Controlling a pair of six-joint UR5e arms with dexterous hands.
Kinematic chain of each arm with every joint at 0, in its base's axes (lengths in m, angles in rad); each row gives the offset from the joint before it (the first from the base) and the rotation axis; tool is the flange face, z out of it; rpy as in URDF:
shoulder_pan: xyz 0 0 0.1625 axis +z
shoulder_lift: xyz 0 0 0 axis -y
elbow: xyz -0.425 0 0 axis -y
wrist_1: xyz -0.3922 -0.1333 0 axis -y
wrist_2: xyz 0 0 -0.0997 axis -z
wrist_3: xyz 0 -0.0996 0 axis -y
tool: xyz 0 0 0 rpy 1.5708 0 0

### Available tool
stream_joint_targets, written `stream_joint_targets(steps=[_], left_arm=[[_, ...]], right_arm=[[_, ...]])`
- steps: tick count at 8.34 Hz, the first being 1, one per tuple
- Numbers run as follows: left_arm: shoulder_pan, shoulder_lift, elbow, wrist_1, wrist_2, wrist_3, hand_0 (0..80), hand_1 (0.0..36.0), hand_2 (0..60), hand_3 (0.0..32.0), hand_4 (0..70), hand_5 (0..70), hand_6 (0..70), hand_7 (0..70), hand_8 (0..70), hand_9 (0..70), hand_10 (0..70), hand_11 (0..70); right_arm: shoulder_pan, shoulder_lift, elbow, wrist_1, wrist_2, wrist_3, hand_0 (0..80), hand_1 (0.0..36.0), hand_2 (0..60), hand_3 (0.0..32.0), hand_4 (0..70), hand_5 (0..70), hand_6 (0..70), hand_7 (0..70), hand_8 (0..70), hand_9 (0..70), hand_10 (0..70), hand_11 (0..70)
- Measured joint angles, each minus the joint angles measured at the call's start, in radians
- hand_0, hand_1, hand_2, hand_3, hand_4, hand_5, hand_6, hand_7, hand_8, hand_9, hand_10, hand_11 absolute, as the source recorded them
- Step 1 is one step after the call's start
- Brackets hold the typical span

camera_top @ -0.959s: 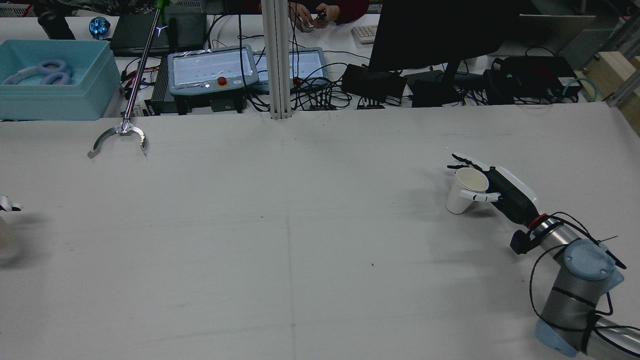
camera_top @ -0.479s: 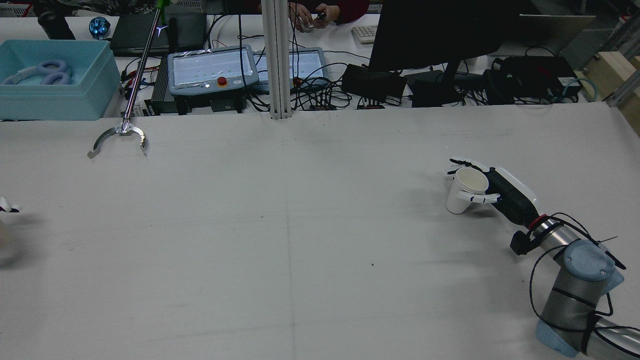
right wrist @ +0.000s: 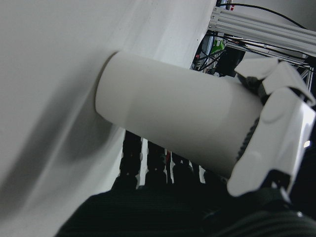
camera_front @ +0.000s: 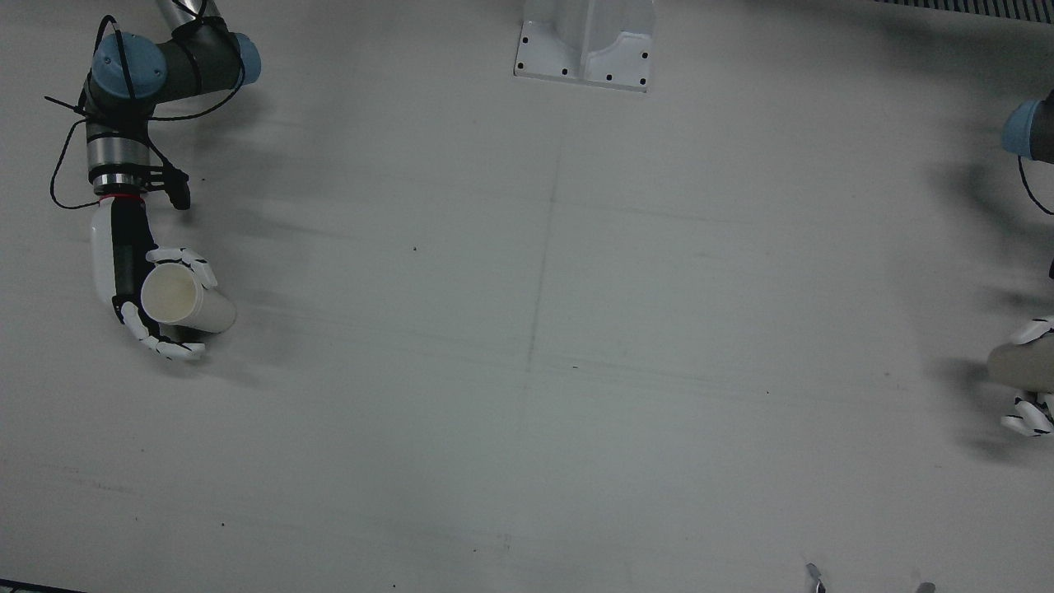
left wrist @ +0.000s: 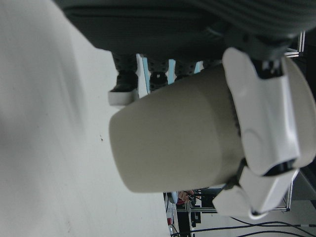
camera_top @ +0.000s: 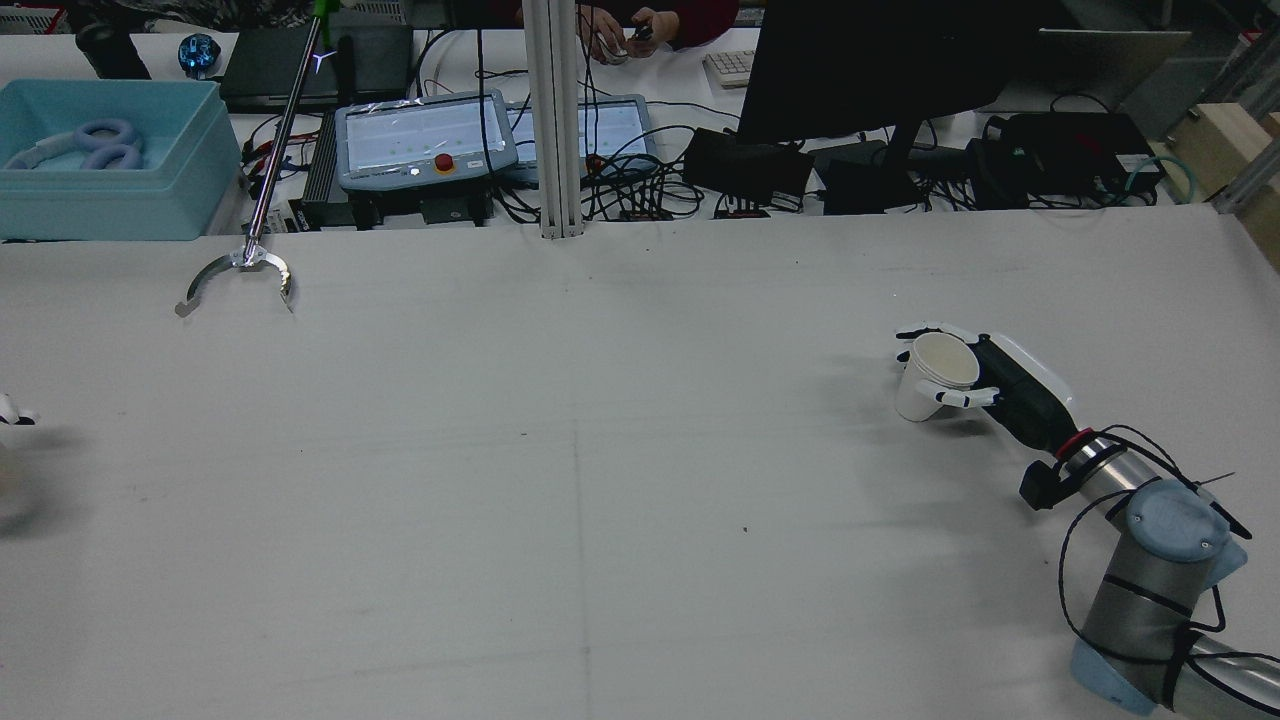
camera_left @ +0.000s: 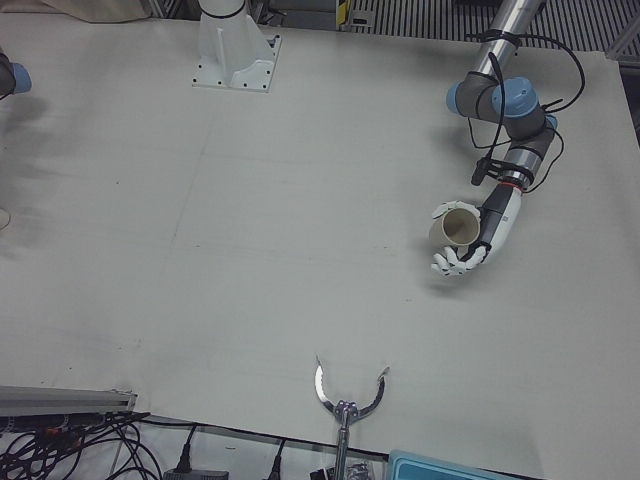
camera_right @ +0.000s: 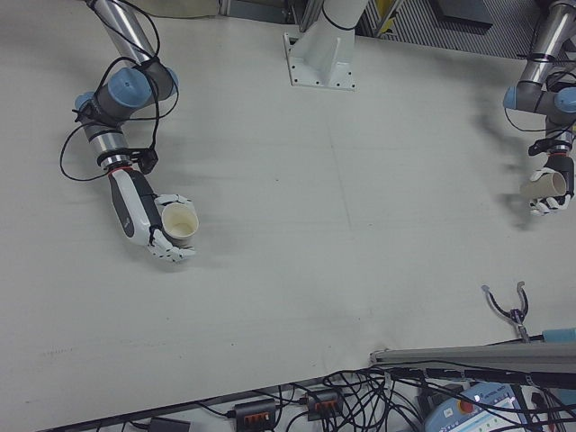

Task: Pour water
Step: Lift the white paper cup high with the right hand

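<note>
Near the tabletop's right edge, the right hand [camera_top: 985, 385] is wrapped around a white paper cup [camera_top: 930, 375], and at the opposite, left edge the left hand [camera_left: 472, 245] grips a second paper cup [camera_left: 455, 228] (the left hand's cup is clear of the surface, the right hand's still stands on it, the two well apart across the whole table). Judged step: both cups grasped, only the left hand's lifted, pour not yet begun; next the cups must meet mid-table, one rim tipped over the other's mouth. No brand, label or writing is legible on either cup.
</note>
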Motion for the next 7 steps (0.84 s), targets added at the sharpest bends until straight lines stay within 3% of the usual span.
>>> stream_joint_targets(steps=[2,3,7], left_arm=[[-0.002,0.000,0.009,-0.009,0.000,0.000,51.7,36.0,60.0,0.0,29.8,70.0,29.6,48.1,26.7,34.1,31.7,47.4],[-0.002,0.001,0.012,-0.013,0.000,0.000,51.7,36.0,60.0,0.0,29.8,70.0,29.7,48.1,26.7,34.1,31.6,47.2],[-0.005,0.001,0.026,-0.025,0.000,-0.003,51.9,36.0,60.0,0.0,30.5,70.0,30.2,48.8,26.7,34.1,31.2,46.8]], right_arm=[[0.004,0.000,0.001,0.000,0.001,0.003,38.1,19.4,60.0,0.0,21.2,39.1,44.8,45.6,38.6,50.9,29.6,43.3],[0.007,0.000,0.001,0.000,0.001,0.009,37.8,19.6,60.0,0.0,21.1,41.5,45.9,46.8,40.1,52.6,31.3,45.5],[0.056,-0.001,0.013,-0.003,0.000,0.037,41.1,19.9,60.0,0.0,19.2,40.1,42.9,44.9,34.6,46.5,27.3,40.5]])
